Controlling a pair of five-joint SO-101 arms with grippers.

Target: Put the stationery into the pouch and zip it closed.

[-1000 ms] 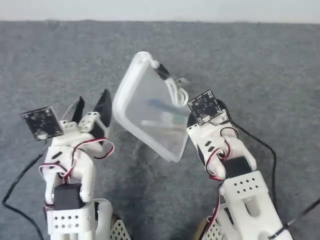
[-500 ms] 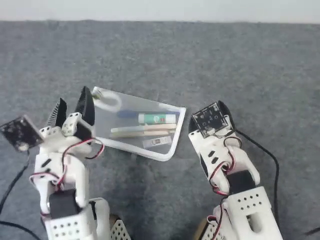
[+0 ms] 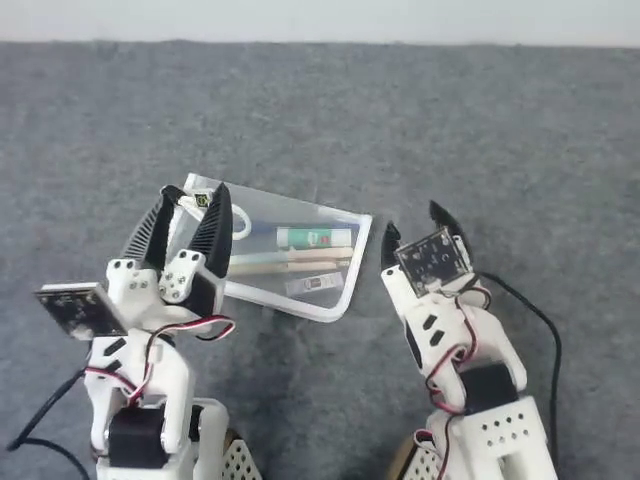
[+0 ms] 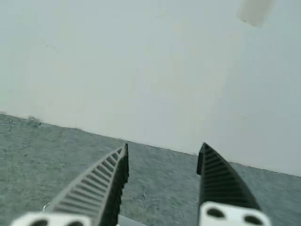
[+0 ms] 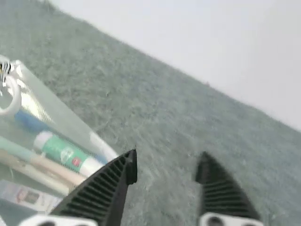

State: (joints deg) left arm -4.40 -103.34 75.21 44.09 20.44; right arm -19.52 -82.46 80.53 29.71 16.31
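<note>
Pouch lies flat on the grey table, between the two arms and closer to the left one. It's clear plastic, so the contents show: green-and-white tube, blue pen, pale sticks and a small labelled piece, all inside. A white ring sits at the pouch's left end. Can't tell whether the zip is fully shut. Left pincer has its jaws apart, gripping nothing, over the pouch's left end with the tips by the corner; its wrist view looks over the table at the wall. Right pincer also has its jaws apart and grips nothing, just beside the pouch's right edge, not touching. In the right wrist view the tube and ring show through the pouch, off to one side of the pincer.
</note>
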